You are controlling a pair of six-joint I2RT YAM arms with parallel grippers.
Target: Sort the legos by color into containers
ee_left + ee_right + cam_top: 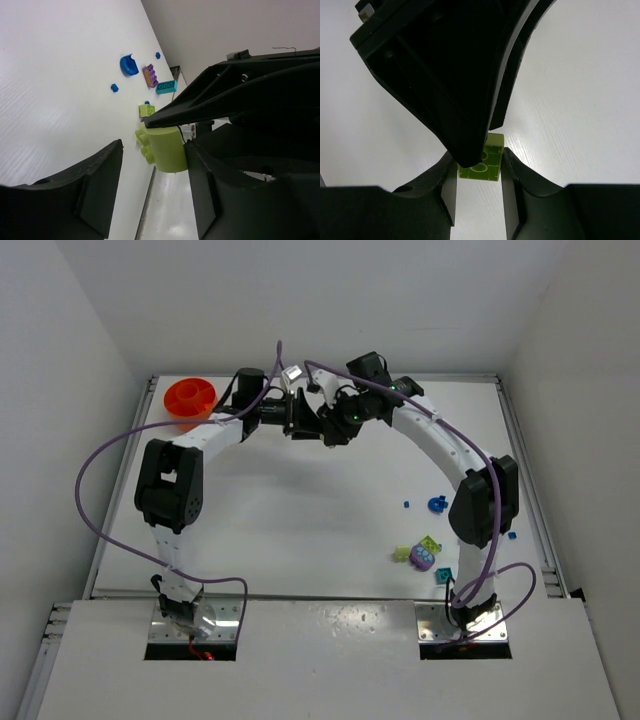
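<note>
Both arms meet above the far middle of the table. My right gripper (479, 167) is shut on a lime green lego brick (487, 161), hollow underside towards its camera. My left gripper (150, 200) stands open around that same brick (162, 148): one finger (205, 190) lies against its side, and the other finger (95, 192) is a gap away. In the top view the left gripper (298, 418) and the right gripper (326, 428) overlap and hide the brick. The orange bowl (190, 398) sits at the far left corner.
Loose legos lie at the near right: a blue curved piece (437, 504), a tiny blue bit (407, 504), a lime brick (430, 544), a purple piece (422, 560) and a teal brick (442, 576). A purple cable (110, 455) loops off the left arm.
</note>
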